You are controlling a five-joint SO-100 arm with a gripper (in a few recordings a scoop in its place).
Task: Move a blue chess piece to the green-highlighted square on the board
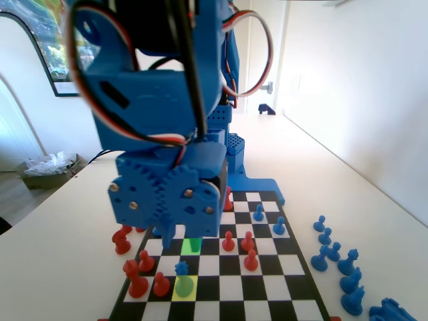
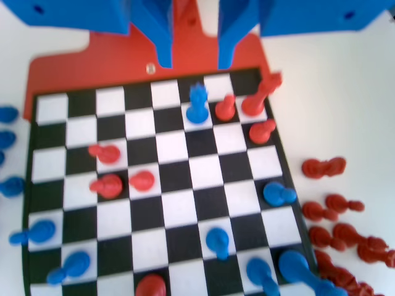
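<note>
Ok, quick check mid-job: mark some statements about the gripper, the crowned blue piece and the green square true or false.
1. The blue two-finger gripper is open and holds nothing. True.
2. The small blue plastic piece with the jagged crown stands on the bright green square. False: it stands in the middle of the yellow-lime square, two rows nearer the fixed camera.
3. Nothing stands on the green square. True.
4. The crowned piece lies tipped over. False: it stands upright.

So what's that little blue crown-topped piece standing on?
The small blue plastic crown-topped piece stands on the pale yellow-lime square of the checkered board. Its base hides part of that square.
</note>
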